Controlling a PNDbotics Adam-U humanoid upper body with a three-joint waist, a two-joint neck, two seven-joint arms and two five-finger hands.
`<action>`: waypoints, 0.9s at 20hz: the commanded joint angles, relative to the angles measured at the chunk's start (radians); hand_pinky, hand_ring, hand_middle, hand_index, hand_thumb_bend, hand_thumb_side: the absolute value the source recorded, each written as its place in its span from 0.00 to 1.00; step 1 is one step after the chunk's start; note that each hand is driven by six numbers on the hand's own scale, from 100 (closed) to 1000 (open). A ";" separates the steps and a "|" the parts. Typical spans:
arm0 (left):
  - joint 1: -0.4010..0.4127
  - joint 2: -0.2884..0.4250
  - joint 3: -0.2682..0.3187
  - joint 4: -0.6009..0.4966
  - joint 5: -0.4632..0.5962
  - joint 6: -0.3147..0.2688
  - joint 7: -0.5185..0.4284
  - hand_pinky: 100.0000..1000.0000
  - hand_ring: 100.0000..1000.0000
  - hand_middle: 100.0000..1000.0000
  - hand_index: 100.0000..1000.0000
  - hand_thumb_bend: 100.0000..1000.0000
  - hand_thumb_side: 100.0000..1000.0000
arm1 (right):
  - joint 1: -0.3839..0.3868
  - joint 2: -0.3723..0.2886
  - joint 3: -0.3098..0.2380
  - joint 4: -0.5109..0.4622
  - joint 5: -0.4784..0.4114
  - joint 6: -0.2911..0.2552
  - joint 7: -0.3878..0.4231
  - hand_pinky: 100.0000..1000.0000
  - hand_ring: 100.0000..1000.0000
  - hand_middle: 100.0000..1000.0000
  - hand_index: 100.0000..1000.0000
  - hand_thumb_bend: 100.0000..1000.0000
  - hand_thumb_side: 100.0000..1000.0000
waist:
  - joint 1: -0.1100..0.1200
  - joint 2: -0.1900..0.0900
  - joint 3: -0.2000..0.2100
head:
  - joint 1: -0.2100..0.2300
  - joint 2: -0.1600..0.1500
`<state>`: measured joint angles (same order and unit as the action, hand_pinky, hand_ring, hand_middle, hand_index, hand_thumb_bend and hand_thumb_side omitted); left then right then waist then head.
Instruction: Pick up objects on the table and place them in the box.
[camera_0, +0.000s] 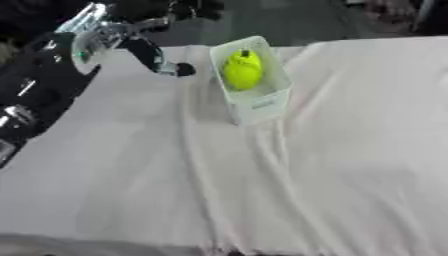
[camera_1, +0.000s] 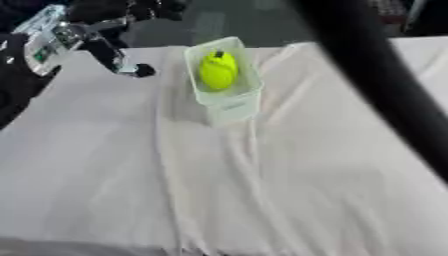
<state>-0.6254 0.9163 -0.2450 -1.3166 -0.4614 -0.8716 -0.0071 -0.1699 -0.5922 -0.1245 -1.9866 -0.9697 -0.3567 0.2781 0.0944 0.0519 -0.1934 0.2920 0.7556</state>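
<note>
Yellow tennis ball (camera_0: 242, 69): sits inside the clear box (camera_0: 262, 102), far centre of the table.
Cloth (camera_0: 262, 190): pale, wrinkled, covers the table.
Left eye, left hand (camera_0: 156, 54): raised just left of the box, one finger straight out, holding nothing.
Right eye, dark bar (camera_1: 385, 90): slants down the right side; cannot tell what it is.

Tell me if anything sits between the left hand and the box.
Nothing visible does. The left hand hangs just left of the box, with only bare tablecloth between them. A yellow-green tennis ball already lies inside.
</note>
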 joint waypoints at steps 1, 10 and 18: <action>0.066 0.051 0.053 -0.159 0.093 0.058 -0.030 0.95 0.87 0.93 0.96 0.22 0.82 | 0.025 -0.032 -0.017 -0.013 0.029 -0.029 0.000 0.10 0.42 0.49 0.78 0.00 1.00 | -0.013 -0.019 0.016 | -0.032 -0.026; 0.279 -0.208 0.248 -0.490 0.264 0.327 -0.100 0.77 0.76 0.87 0.92 0.15 0.78 | 0.146 0.000 -0.033 -0.013 0.120 -0.106 -0.026 0.09 0.42 0.49 0.78 0.00 1.00 | -0.055 -0.049 0.111 | -0.138 -0.088; 0.339 -0.368 0.286 -0.682 0.331 0.372 0.162 0.59 0.59 0.73 0.78 0.16 0.69 | 0.217 0.020 0.001 -0.013 0.211 -0.169 0.022 0.09 0.42 0.49 0.77 0.00 1.00 | -0.077 -0.067 0.163 | -0.226 -0.150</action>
<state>-0.2703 0.5450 0.0295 -1.9714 -0.1489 -0.4923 0.1119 0.0484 -0.5630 -0.1238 -1.9866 -0.7733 -0.5140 0.2856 0.0210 -0.0086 -0.0298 0.0862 0.6270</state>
